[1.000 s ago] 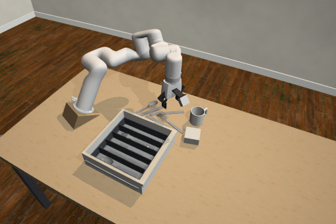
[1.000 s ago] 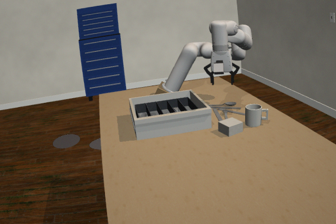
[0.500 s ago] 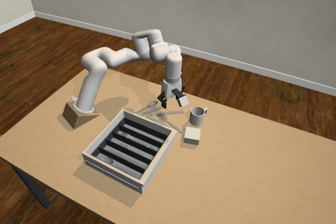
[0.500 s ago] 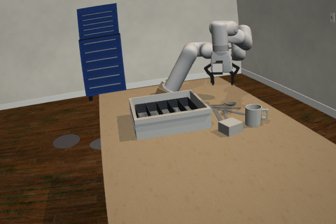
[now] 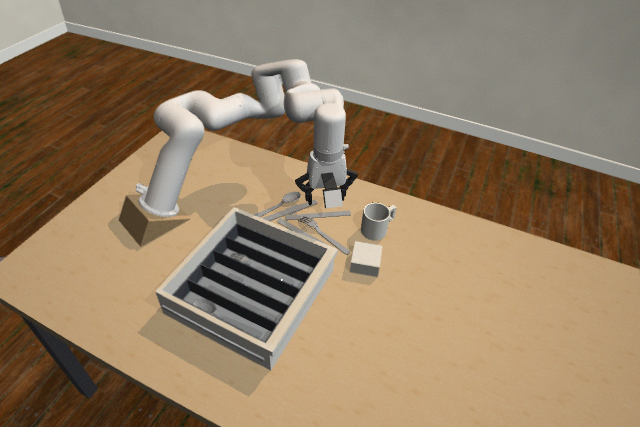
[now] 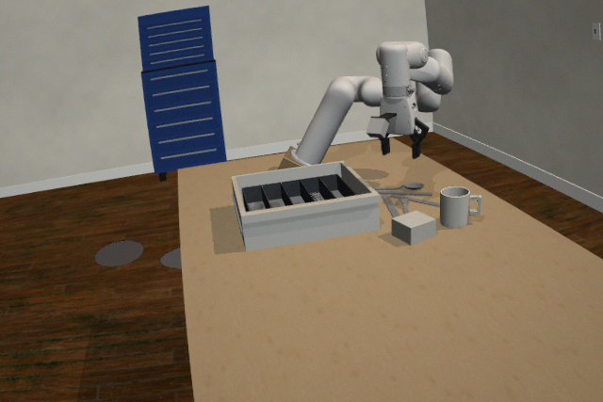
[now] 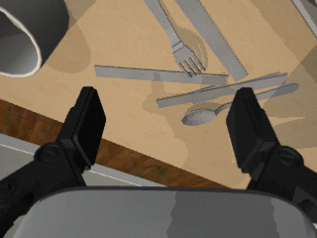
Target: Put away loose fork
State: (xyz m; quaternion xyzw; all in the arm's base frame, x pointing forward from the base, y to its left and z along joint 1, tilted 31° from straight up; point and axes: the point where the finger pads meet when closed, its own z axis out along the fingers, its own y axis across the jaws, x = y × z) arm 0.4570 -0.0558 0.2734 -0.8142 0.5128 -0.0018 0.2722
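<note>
The loose fork lies on the table just beyond the tray's far right corner, among other loose cutlery. In the wrist view the fork has its tines toward me and its handle running away. The grey divided tray holds the other forks in a middle slot; the tray also shows in the exterior view. My gripper is open and empty. It hovers above the cutlery pile, with the fingers spread over a spoon and two knives.
A grey mug stands right of the cutlery, and a pale block sits in front of it. A spoon lies in the tray's front slot. The table's far edge runs just behind the gripper. A blue cabinet stands off the table.
</note>
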